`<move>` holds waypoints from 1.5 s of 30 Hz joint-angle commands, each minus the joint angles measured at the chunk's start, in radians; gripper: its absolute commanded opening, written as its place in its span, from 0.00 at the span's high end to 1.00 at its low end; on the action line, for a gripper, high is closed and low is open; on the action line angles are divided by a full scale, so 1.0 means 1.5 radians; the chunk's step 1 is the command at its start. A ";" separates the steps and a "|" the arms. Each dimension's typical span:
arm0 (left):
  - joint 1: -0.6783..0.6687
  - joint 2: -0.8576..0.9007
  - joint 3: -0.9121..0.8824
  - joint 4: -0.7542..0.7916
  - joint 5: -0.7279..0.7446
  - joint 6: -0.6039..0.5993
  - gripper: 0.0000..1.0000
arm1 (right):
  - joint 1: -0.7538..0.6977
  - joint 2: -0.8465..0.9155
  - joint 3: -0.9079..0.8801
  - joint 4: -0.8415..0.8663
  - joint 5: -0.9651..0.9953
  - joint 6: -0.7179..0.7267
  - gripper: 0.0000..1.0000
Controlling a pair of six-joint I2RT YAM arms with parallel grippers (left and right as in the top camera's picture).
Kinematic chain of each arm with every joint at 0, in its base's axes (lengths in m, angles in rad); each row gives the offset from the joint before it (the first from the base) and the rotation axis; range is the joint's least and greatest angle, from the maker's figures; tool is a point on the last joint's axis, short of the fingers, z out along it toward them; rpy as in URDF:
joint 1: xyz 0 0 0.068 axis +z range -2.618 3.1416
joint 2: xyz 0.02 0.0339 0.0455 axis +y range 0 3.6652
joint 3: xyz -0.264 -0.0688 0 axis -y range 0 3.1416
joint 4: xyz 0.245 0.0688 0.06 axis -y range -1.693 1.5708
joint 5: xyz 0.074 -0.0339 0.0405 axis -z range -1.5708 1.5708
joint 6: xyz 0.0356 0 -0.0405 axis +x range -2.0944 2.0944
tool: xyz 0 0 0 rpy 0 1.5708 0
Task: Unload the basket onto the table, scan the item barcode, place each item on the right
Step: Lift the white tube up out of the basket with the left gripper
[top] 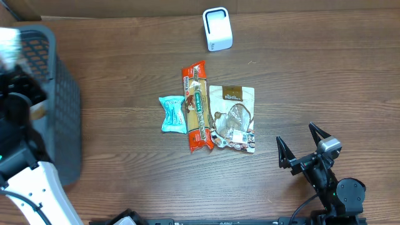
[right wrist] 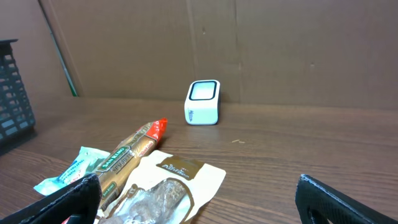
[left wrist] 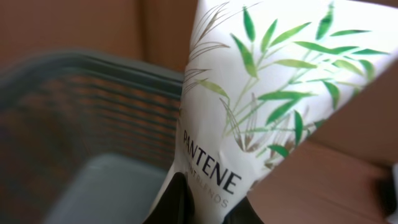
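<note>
Pantene sachet [left wrist: 249, 93], white glossy film printed with green bamboo leaves: pinched at its bottom edge by the left gripper [left wrist: 208, 208], jaws clamped tight on the thin film. Raised over the basket at the left of the table, well apart from the scanner. Gripped by the edge, probably, to leave both broad faces free for reading. No barcode on the face toward the wrist camera, so likely on the far side or under the fingers.

Brown wood-grain table [top: 312, 81]: working ground for everything else.

Dark grey plastic mesh basket [top: 65, 112]: set at the left edge, in the left arm's reach. Seemingly the bin for items, though whether for picking from or dropping into cannot be told.

Right gripper [top: 295, 134]: jaws spread wide, holding nothing, parked low near the front right corner, apart from the packets. Out of the way, presumably, while the other arm works.

Tan pouch with a clear window onto brown snacks [top: 232, 119], long orange-and-red wrapper [top: 197, 106], small teal packet [top: 172, 114]: laid flat side by side at mid-table, edges touching or overlapping. Waiting their turn, by the look of it.

White boxy barcode scanner [top: 217, 28]: upright at the far edge, roughly centred, pale window facing up, so reachable by either arm. Next move, in all likelihood: carrying the sachet across and turning its coded face to that window.
</note>
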 commanded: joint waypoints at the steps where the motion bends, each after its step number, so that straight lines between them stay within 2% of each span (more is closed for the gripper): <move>1: -0.096 -0.009 0.018 -0.067 0.169 -0.128 0.96 | 0.004 -0.005 -0.007 0.004 0.000 0.003 0.00; 6: -0.240 0.006 0.018 -0.157 0.118 -0.079 0.96 | 0.004 -0.005 -0.007 0.004 0.000 0.003 0.00; 8: -0.288 0.011 0.018 -0.183 0.043 -0.044 0.96 | 0.004 -0.005 -0.007 0.004 0.000 0.003 0.00; 9: -0.320 0.011 0.018 -0.197 -0.061 -0.040 0.96 | 0.004 -0.005 -0.007 0.004 0.000 0.003 0.00; 11: -0.336 0.011 0.018 -0.195 -0.102 -0.040 0.96 | 0.004 -0.005 -0.007 0.004 0.000 0.003 0.00; 29: -0.337 -0.005 0.019 -0.191 -0.134 -0.016 0.96 | 0.004 -0.005 -0.007 0.004 0.000 0.003 0.00; 45: -0.337 -0.174 0.035 -0.190 -0.204 -0.023 0.96 | 0.004 -0.005 -0.007 0.004 0.000 0.003 0.00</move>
